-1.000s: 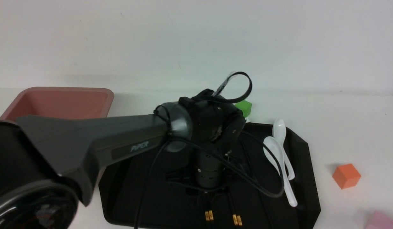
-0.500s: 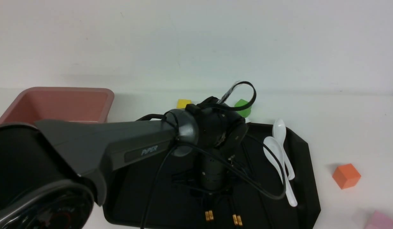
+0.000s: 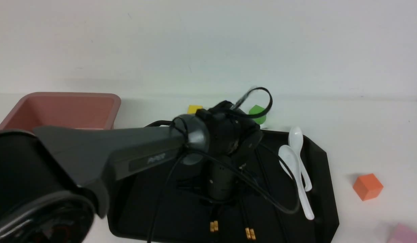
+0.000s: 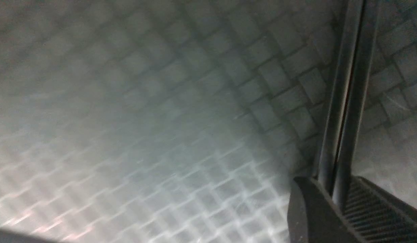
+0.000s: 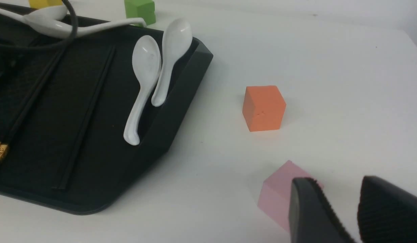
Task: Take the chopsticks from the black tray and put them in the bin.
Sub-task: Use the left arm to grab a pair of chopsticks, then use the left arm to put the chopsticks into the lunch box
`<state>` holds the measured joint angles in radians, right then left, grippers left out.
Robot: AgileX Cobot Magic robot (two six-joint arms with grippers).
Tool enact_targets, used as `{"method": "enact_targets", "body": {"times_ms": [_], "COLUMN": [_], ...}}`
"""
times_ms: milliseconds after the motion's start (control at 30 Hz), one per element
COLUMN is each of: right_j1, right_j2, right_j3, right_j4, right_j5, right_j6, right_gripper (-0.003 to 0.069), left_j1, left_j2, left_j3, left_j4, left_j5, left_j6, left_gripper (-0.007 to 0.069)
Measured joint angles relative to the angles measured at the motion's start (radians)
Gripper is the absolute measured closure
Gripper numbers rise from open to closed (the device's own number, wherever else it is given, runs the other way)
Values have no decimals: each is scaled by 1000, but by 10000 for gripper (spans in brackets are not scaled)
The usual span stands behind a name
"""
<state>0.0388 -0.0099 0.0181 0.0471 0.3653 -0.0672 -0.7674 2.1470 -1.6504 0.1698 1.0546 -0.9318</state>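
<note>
Chopsticks (image 4: 343, 101) (image 3: 214, 225): two black sticks side by side, running straight between the fingers (image 4: 306, 209) of my left gripper (image 4: 331, 189). The gripper is clamped on them, ribbed pad on one side and smooth finger on the other. The checked floor of the black tray (image 4: 161, 135) fills the left wrist view behind them (blurred). Whether the sticks touch it, I cannot tell.

From the front, only their gold-banded ends show. They poke out below my left wrist, over the near part of the tray. A second pair (image 3: 250, 233) lies just to the right on the tray. Two white spoons (image 3: 297, 168) rest by the tray's right rim.

The bin (image 3: 63, 109) sits beyond the tray's far left corner, well apart from the grip and partly behind my left arm (image 3: 127, 152).

My right gripper (image 5: 336, 189) hangs over the table (image 5: 296, 50) right of the tray, jaws apart, nothing between them. A pink cube (image 5: 279, 192) is just beside it, an orange cube (image 5: 264, 108) farther on.
</note>
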Motion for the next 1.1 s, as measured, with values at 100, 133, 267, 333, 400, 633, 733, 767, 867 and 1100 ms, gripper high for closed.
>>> {"method": "enact_targets", "body": {"times_ms": [100,133,267,333,400,633,733,767,867,1100], "right_j1": [0,0,0,0,0,0,0,0,0,0], "right_j2": [0,0,0,0,0,0,0,0,0,0], "right_j3": [0,0,0,0,0,0,0,0,0,0], "right_j4": [0,0,0,0,0,0,0,0,0,0], "right_j5": [0,0,0,0,0,0,0,0,0,0], "right_j6": [0,0,0,0,0,0,0,0,0,0], "right_gripper": [419,419,419,419,419,419,419,419,419,419], "left_j1": [1,1,1,1,1,106,215,255,363,640], "left_j2": [-66,-92,-188,-227,-259,-370,-390,-391,-391,-392], "left_j3": [1,1,1,1,3,5,5,5,8,80], "left_j4": [3,3,6,28,65,69,17,1,-31,-94], "left_j5": [20,32,104,148,159,169,172,174,176,177], "left_j6": [5,17,69,99,126,244,300,318,349,363], "left_gripper": [512,512,512,512,512,512,512,512,512,512]}}
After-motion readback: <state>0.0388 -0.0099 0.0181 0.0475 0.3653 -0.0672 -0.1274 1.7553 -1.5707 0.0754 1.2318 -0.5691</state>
